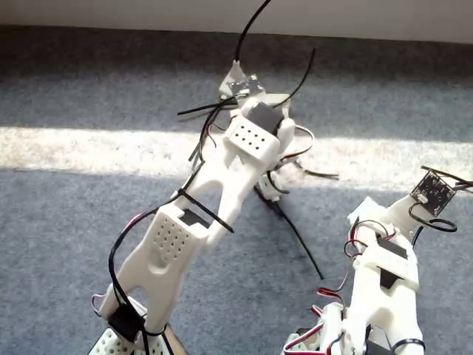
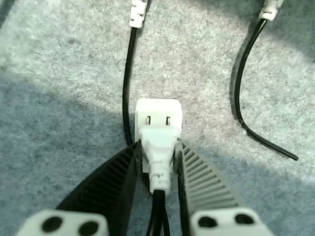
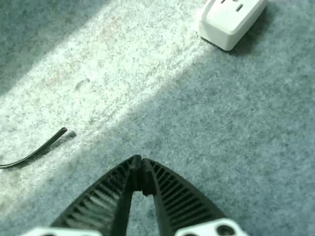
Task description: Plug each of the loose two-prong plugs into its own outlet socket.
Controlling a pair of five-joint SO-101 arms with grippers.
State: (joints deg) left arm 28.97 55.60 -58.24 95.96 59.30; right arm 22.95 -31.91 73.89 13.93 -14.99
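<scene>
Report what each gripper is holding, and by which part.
The left gripper clamps a white two-prong plug by the sides of its body, at the outlet socket. The right gripper is shut on nothing.

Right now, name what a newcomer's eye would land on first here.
The left gripper clamps a white two-prong plug against a white outlet socket, prongs partly showing. The right gripper hangs shut and empty over grey carpet, a second socket farther off.
</scene>
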